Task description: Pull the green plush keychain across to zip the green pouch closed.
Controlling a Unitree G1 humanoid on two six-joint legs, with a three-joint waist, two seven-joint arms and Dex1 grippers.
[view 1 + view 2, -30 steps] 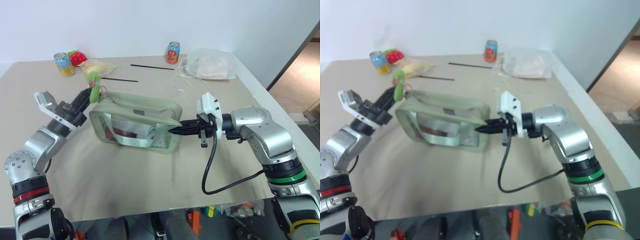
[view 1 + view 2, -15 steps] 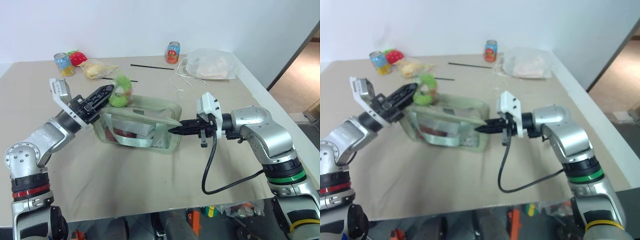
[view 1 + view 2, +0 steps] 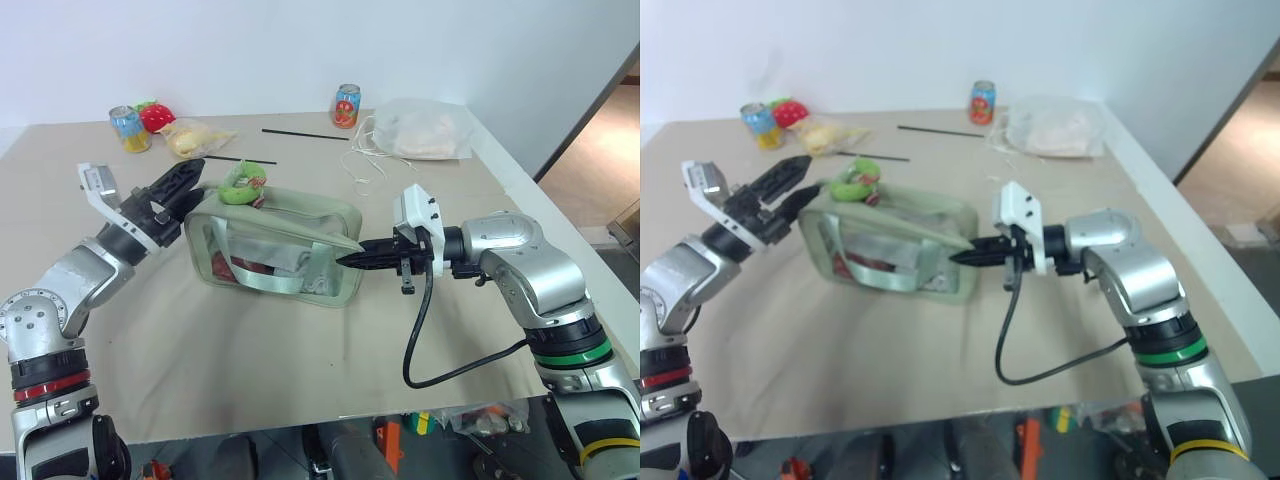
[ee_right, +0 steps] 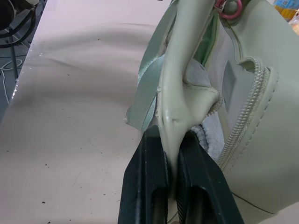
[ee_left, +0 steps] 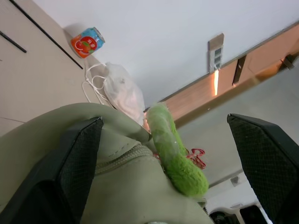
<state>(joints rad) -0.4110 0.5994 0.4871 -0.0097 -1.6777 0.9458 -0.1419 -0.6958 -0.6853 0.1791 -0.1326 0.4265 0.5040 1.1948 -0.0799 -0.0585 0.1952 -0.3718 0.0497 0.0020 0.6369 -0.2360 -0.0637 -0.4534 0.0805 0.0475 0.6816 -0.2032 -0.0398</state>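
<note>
Two claws are at the green pouch (image 3: 275,245), which sits mid-desk (image 3: 300,380). The right claw (image 3: 352,258) is pinched tight on the pouch's end flap, anchoring it. The left claw (image 3: 188,182) stands wide open and empty beside the pouch's other end, with the green plush keychain (image 3: 243,182) lying loose on the top edge just ahead of its tips.

From the head views the zip's position is hard to read, but it looks only partly drawn.

Risks: closing on the plush's tip alone could let the fuzz slip out; pinching pouch fabric with the charm would jam the pull; a hard sideways tug might tear the flap from the right claw, dragging the pouch instead of running the slider.
</note>
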